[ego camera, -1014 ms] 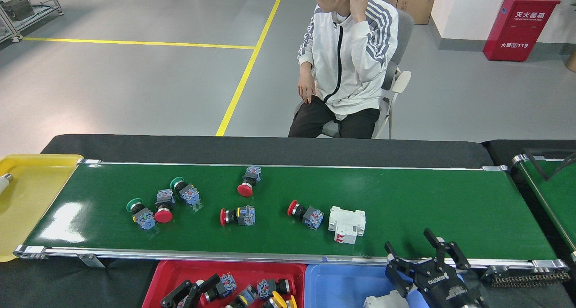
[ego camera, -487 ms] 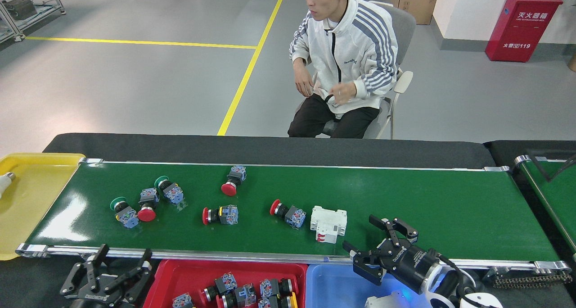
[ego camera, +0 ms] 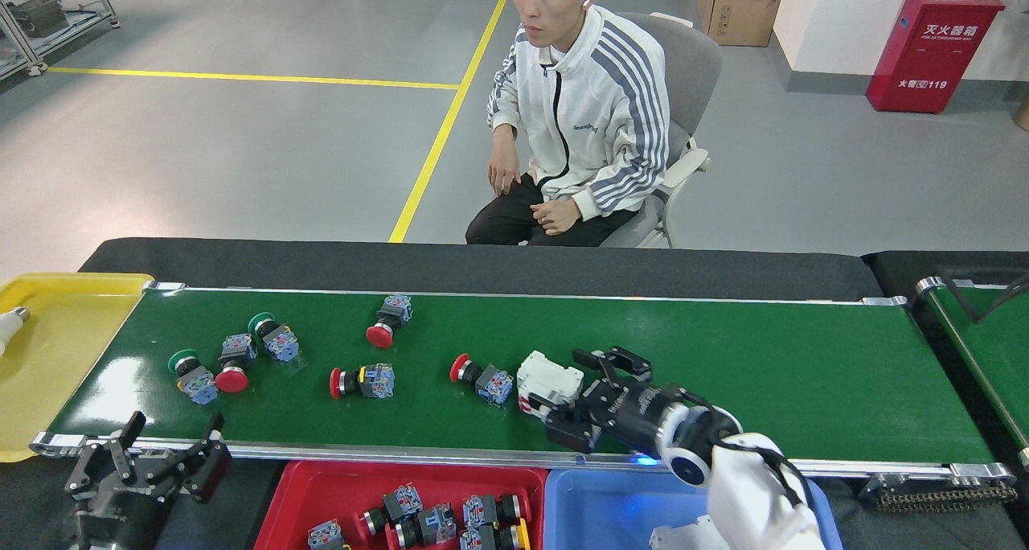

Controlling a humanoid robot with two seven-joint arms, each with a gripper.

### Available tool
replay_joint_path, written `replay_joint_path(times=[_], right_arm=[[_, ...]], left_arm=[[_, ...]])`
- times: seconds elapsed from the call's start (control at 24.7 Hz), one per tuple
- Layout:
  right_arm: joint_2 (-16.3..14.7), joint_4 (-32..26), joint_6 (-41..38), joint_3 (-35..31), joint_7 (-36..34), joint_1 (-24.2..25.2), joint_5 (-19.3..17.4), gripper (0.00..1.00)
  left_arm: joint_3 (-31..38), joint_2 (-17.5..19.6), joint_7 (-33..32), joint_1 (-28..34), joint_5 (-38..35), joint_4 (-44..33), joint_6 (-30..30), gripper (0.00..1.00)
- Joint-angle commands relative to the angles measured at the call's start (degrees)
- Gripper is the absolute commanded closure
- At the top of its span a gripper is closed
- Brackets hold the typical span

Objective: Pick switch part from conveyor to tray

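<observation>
The conveyor (ego camera: pixel 804 373) carries several switch parts. A white breaker-type switch part (ego camera: pixel 547 381) lies near the belt's middle, by the front rail. My right gripper (ego camera: pixel 567 396) is open just to its right, with one finger behind the part and one in front; I cannot tell if they touch it. Red-capped push-button parts (ego camera: pixel 481 379) (ego camera: pixel 358 381) (ego camera: pixel 382 325) and green-capped ones (ego camera: pixel 273 337) (ego camera: pixel 186 371) lie further left. My left gripper (ego camera: pixel 175 431) stands open at the front-left rail, holding nothing. The red tray (ego camera: pixel 297 494) holds several push-button parts, and the blue tray (ego camera: pixel 595 502) a white part.
A yellow tray (ego camera: pixel 56 357) sits at the belt's left end with a bulb at its edge. A second green belt (ego camera: pixel 993 357) starts at the far right. A person (ego camera: pixel 579 124) sits on a chair behind the table. A red cabinet (ego camera: pixel 932 47) stands at the back right.
All the parts have ridden leftward on the belt. My right gripper swung up and left from the blue tray to the white part. My left gripper moved left from the red tray.
</observation>
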Motion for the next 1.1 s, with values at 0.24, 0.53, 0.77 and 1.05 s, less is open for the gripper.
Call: replay_joint_path(times=[0.24,0.53,0.77,1.05], right_arm=[[-0.2,0.7,1.6,4.9,-1.7,-1.8,-0.5,0.83],[-0.6,-8.6,1.7,3.6,-0.9,1.3,-2.0,0.98],[-16.9,-33.3,-6.9,-4.4,2.5,13.2,-11.8,0.98],[-29.7,-40.2,-14.3,-26.0,2.4,33.6,-22.9,0.11]], left_arm=[[-2.3,0.7,0.7,-8.4,0.0,11.3,-1.4,0.00],[-2.5,0.8,3.2,-23.1,-0.1,33.8,-0.5,0.00],[-8.3,0.8,8.8,-27.4,0.0,40.2,2.9,0.28],[-8.5,0.6,12.7,-24.4,0.5,37.6,-4.7,0.96]])
